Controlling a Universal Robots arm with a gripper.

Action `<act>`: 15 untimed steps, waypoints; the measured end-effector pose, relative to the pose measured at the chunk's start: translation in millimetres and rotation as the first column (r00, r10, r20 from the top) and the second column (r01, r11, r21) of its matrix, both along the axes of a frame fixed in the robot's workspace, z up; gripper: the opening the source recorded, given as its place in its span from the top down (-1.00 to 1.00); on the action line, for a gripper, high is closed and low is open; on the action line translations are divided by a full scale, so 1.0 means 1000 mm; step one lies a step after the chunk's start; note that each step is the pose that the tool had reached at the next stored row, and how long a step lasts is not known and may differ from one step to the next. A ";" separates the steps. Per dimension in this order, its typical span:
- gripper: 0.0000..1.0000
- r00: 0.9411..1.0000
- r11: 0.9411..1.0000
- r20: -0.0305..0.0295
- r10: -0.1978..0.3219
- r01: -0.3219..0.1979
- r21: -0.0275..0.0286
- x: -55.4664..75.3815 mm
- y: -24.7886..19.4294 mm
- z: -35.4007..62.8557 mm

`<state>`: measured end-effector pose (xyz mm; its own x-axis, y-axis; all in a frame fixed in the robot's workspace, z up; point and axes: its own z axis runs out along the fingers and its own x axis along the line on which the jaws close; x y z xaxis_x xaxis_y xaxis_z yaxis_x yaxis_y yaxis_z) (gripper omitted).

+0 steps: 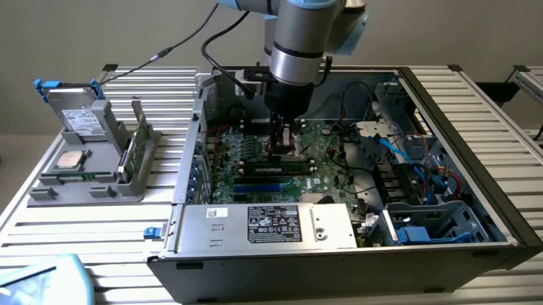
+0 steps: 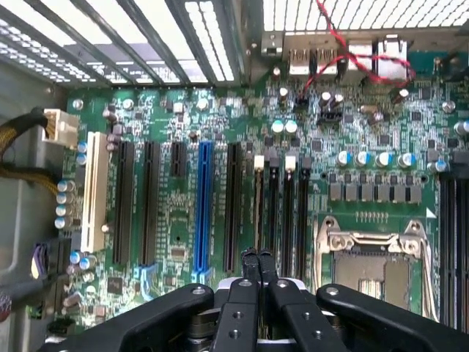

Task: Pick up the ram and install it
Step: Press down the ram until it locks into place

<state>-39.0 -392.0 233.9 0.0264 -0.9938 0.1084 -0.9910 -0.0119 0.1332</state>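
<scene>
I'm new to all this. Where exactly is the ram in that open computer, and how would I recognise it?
Find the open case and the green motherboard on its floor. Right under the end effector runs a row of long slots. The ram is the slim dark stick there with a pale label at its middle; the blue slot beside it is bare.
</scene>
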 end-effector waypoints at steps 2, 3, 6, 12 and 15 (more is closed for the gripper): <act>0.80 1.000 1.000 0.001 0.000 0.000 0.000 -0.001 0.0000 -0.0016; 0.80 1.000 1.000 0.001 0.000 0.000 0.000 -0.001 0.0000 -0.0035; 0.80 1.000 1.000 0.001 0.000 0.000 -0.001 -0.001 0.0001 -0.0075; 0.80 1.000 1.000 0.001 0.000 0.000 0.000 -0.002 0.0015 -0.0095; 0.80 1.000 1.000 0.001 0.000 0.000 0.000 -0.002 0.0014 0.0024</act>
